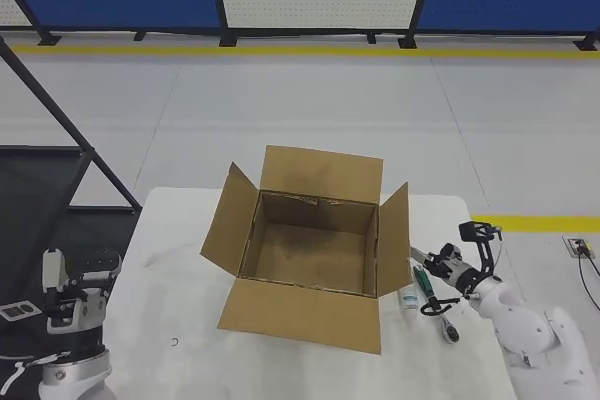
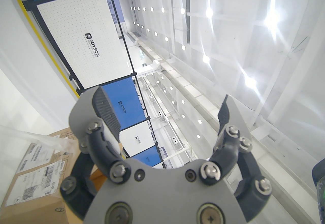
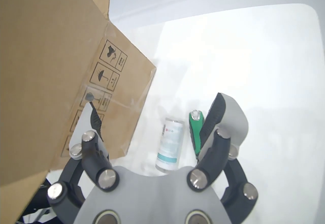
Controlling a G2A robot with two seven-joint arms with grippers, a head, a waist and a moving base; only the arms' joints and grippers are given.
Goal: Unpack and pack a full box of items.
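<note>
Open cardboard box (image 1: 300, 312) stood at the middle of the white desk (image 1: 180, 290), all four flaps folded outward and its brown floor bare. On the desk just beside the box's right-hand wall lay a small white bottle (image 3: 170, 143) and, next to it on the side away from the box, a green-handled tool (image 3: 196, 131). The right arm (image 1: 520, 320) was low at that side, and the right jaws were spread wide, with bottle and tool handle lying between them; the jaws did not touch the bottle, while contact with the handle could not be judged. The left arm (image 1: 75, 330) was at the desk's near left corner, well apart from the box. The left jaws pointed up at the ceiling, spread and gripping nothing.
</note>
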